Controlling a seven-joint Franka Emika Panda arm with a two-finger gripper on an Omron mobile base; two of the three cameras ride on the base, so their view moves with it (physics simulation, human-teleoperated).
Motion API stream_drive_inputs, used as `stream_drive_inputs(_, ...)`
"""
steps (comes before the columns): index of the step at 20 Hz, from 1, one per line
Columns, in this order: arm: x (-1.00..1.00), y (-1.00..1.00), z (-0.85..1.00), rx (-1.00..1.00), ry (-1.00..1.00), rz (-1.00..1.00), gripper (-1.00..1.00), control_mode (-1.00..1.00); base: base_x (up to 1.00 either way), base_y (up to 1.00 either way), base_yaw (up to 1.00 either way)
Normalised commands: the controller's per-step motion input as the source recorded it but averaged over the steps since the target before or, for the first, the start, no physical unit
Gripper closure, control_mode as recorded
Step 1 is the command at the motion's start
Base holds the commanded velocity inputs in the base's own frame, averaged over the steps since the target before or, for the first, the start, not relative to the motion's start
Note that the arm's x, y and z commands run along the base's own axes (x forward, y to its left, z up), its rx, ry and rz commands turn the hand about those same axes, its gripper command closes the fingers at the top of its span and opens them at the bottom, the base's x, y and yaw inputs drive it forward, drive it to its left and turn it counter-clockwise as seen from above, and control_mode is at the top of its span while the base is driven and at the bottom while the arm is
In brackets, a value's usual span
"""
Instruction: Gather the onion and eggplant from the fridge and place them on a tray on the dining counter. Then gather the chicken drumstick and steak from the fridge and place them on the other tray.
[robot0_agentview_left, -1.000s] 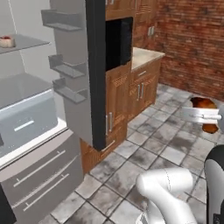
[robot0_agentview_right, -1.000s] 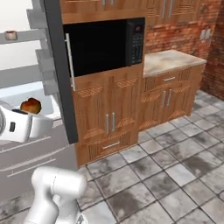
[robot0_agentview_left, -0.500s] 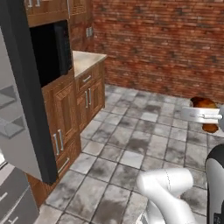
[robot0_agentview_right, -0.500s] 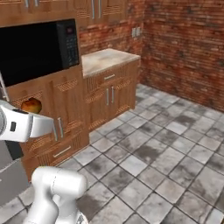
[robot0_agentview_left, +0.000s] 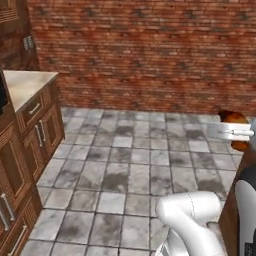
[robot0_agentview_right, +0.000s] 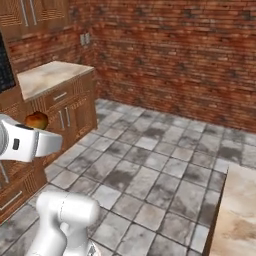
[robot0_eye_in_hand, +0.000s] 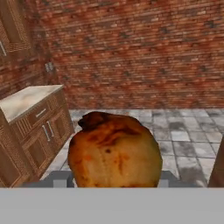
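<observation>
The chicken drumstick (robot0_eye_in_hand: 113, 151), a golden-brown lump with a darker top end, sits large in the middle of the hand view. My gripper (robot0_eye_in_hand: 113, 180) is shut on it, a jaw pressing each side low down. From the left base view the drumstick (robot0_agentview_left: 234, 119) hangs at the far right in the white hand of the gripper (robot0_agentview_left: 239, 131), high over the floor. In the right base view the drumstick (robot0_agentview_right: 36, 120) shows at the far left. A corner of the dining counter (robot0_agentview_right: 235, 210), beige marbled stone, enters at the lower right. The fridge, onion, eggplant, steak and trays are out of view.
A wall counter (robot0_agentview_left: 25, 82) with a pale top and wooden cabinet fronts runs along the left. A red brick wall (robot0_agentview_left: 140, 50) closes the far side. Grey tiled floor (robot0_agentview_left: 125, 165) lies open between them.
The whole picture has swept sideways: the base has turned away from the fridge and microwave cabinets toward the brick wall. The drumstick stays gripped in the same place relative to the arm.
</observation>
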Motion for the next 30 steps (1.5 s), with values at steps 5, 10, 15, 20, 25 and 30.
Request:
stream_drive_inputs(5,0.00,0.00,0.00,0.00,0.00,0.00,1.00,1.00,0.68,-0.01,-0.51)
stream_drive_inputs(10,0.00,0.00,0.00,0.00,0.00,0.00,1.00,1.00,0.90,0.04,-0.45)
stream_drive_inputs(15,0.00,0.00,0.00,0.00,0.00,0.00,1.00,1.00,0.99,0.10,-0.41)
stream_drive_inputs(20,0.00,0.00,0.00,0.00,0.00,0.00,1.00,1.00,0.99,0.24,-0.42)
stream_drive_inputs(25,0.00,0.00,0.00,0.00,0.00,0.00,1.00,1.00,0.77,0.29,-0.52)
stream_drive_inputs(30,0.00,0.00,0.00,0.00,0.00,0.00,1.00,1.00,0.66,0.48,-0.58)
